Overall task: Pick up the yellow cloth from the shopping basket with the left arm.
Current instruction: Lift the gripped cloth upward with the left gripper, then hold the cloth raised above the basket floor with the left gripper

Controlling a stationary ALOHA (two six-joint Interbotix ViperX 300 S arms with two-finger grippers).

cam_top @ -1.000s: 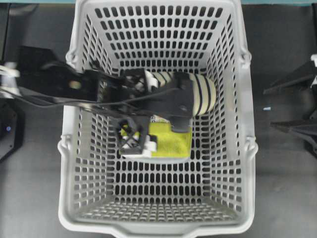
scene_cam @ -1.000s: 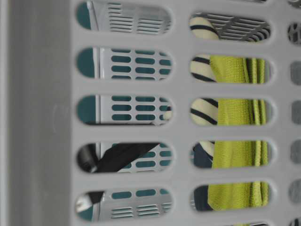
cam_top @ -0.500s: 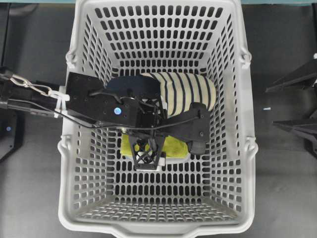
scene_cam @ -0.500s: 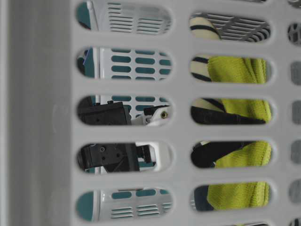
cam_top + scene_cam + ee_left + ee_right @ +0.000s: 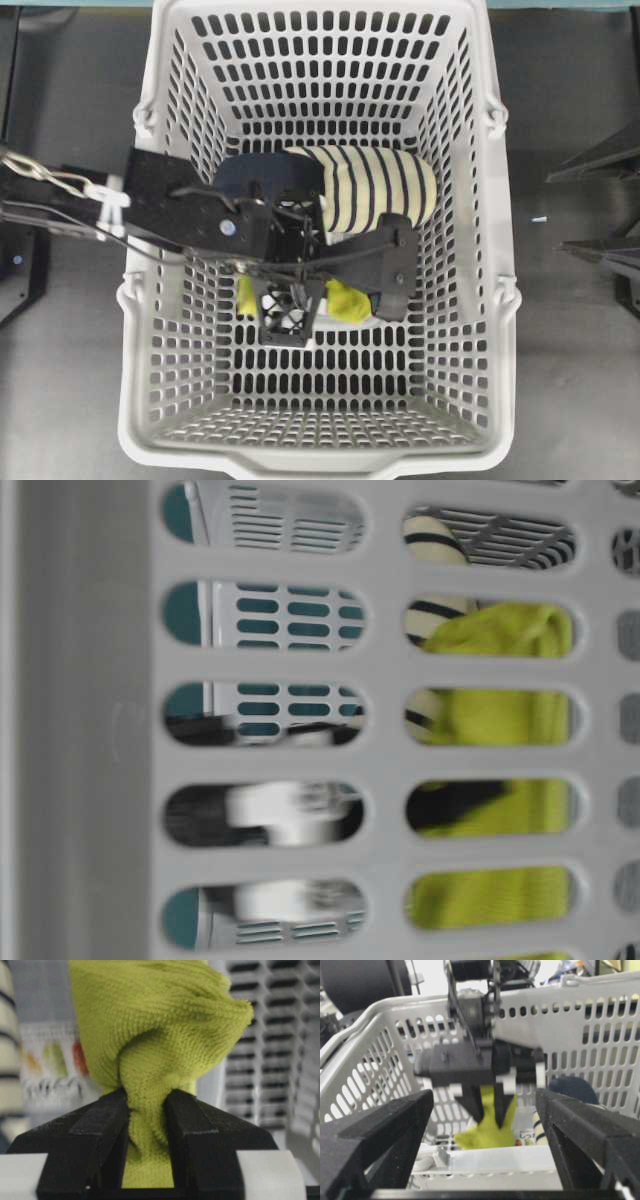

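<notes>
Yellow cloth [image 5: 155, 1045] pinched in a bunched fold by the left hand [image 5: 146, 1125], both fingers [image 5: 100, 1125] pressed tight on a narrow neck of terry, rest of the fabric ballooning beyond the grip. Located inside the shopping basket [image 5: 150, 300], near the middle of the floor, just beside the striped slipper [image 5: 375, 190]. From overhead, only two small lime patches [image 5: 345, 300] visible either side of the black lattice hand [image 5: 285, 310]. Seen from the right wrist, hanging off the fingertips [image 5: 490, 1130] above a clear plastic box [image 5: 495, 1160] lying beneath. Right hand [image 5: 485, 1160] parked outside the basket, fingers spread wide, holding nothing.

Judged as the early lift, cloth gathered but not yet clear of the walls.

Risks from here:
- Slip out of the pinch, since only a thin twist of soft pile held; a quick jerk upward likely to pull it free.
- Trailing corner catching in a floor or wall slot, or snagging on the box edge.
- Brushing the slipper, close alongside, on a sideways exit.
- Arm or cable fouling the thick rim on a low, slanted withdrawal.
</notes>
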